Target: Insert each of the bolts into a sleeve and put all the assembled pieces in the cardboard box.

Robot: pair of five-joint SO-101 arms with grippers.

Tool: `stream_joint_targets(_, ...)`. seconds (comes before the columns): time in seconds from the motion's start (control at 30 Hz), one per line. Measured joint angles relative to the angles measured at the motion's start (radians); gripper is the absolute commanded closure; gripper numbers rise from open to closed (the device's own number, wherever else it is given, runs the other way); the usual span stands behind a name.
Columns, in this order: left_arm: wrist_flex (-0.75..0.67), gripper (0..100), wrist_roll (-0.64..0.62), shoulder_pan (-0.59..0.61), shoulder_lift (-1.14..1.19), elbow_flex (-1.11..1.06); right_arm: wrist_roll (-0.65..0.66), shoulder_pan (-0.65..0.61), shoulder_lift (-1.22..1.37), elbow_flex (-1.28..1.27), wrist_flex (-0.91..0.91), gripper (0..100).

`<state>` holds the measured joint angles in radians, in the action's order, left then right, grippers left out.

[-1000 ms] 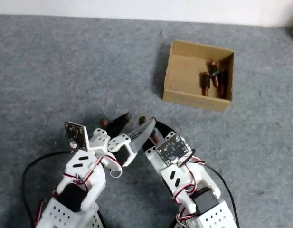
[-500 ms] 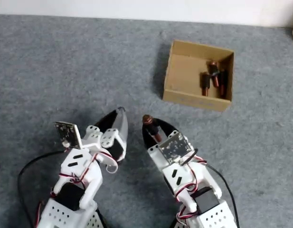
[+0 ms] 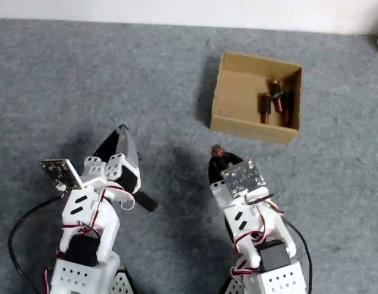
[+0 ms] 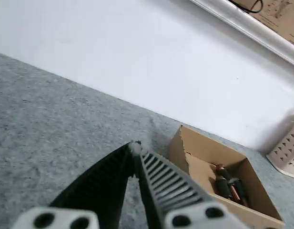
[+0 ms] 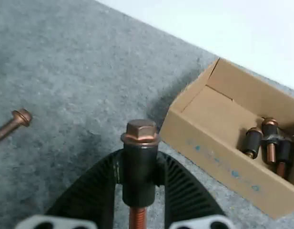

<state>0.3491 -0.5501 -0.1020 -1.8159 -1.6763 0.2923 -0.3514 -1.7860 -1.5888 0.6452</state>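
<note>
My right gripper [image 3: 218, 160] [image 5: 138, 160] is shut on a black sleeve [image 5: 137, 171] with a copper bolt [image 5: 139, 132] through it, held upright a short way in front of the cardboard box [image 3: 244, 125] [image 5: 218, 152]. Several assembled pieces [image 3: 275, 101] [image 5: 266, 138] lie in the box's right half. A loose copper bolt [image 5: 13, 121] lies on the carpet off to the side of my right gripper. My left gripper [image 3: 122, 131] [image 4: 135, 149] is shut and holds nothing, well to the left, pointing toward the back wall.
Grey carpet covers the table up to a white wall at the back. A short black piece [image 3: 146, 202] lies beside the left arm; I cannot tell what it is. A white slotted object [image 4: 289, 152] stands past the box at the far right.
The two grippers, close together a second ago, have drawn apart. The left one swung left, empty and shut. The right one carried the sleeved bolt right, toward the box.
</note>
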Motion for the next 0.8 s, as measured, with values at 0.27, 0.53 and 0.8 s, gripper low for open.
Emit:
stream_joint_targets(0.27, 0.0, 99, 0.0, 0.008, 0.02, 0.0, 0.002, 0.12, 0.539, 0.387, 0.003, 99.4)
stream_joint_targets(0.53, -0.127, 99, 0.0, 0.04, 0.244, -0.002, 0.008, 0.207, 1.358, 1.143, 0.086, 99.4)
stream_joint_targets(0.8, -0.146, 99, 0.0, 0.041, 0.529, 0.1, 0.009, 0.279, 2.28, 2.105, 0.431, 99.4)
